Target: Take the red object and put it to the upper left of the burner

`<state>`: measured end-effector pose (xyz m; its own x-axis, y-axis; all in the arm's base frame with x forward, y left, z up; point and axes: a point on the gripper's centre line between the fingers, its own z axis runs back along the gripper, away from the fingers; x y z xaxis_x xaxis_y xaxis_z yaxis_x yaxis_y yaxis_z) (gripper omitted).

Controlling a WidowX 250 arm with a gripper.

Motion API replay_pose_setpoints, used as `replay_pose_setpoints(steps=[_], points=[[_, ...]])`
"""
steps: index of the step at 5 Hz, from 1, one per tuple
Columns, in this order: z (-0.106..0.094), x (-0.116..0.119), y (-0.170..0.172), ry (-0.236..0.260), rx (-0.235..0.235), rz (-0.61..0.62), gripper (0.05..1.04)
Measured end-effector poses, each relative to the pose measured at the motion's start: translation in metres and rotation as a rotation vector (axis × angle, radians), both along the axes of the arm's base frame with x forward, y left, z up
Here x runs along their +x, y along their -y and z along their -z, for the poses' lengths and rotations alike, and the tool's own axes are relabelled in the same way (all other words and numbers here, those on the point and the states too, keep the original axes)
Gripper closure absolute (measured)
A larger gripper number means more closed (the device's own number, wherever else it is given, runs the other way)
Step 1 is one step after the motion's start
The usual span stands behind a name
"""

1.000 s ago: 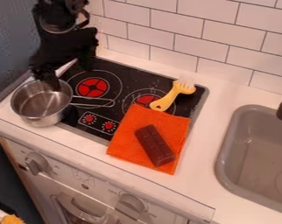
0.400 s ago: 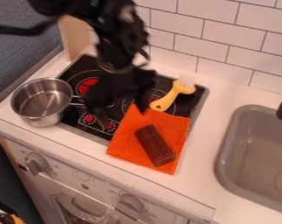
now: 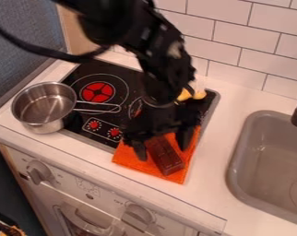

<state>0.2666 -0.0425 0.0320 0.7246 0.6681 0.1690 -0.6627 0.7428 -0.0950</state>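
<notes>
So I've got the claw [image 3: 163, 147] hanging wide open, with the reddish-brown bar [image 3: 168, 161] underneath it, lined up between its fingers and lying on the orange cloth [image 3: 127, 158].

Bar [image 3: 168, 161] on cloth [image 3: 130, 156], pot [image 3: 41, 115] left, sink [image 3: 268, 170] right

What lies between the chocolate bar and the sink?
Camera view: orange cloth beside the chocolate bar, then bare white countertop up to the sink.
</notes>
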Motion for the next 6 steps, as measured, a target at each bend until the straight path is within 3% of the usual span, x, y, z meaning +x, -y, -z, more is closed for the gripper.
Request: replay_pose_setpoints(steps=[1,2,3,4,6], points=[[0.0161,0.0032,0.0042,-0.035,-0.008,-0.001,0.082],[0.0174,0.0040,0.0015,-0.036,0.006,-0.012,0.155],[0.0183,0.0039,-0.0022,-0.041,0.029,-0.027,0.408],[0.0183,0.0056,-0.0045,-0.026,0.042,-0.044,0.460],[0.0122,0.0051,-0.0046,-0.018,0.038,-0.043,0.460]])
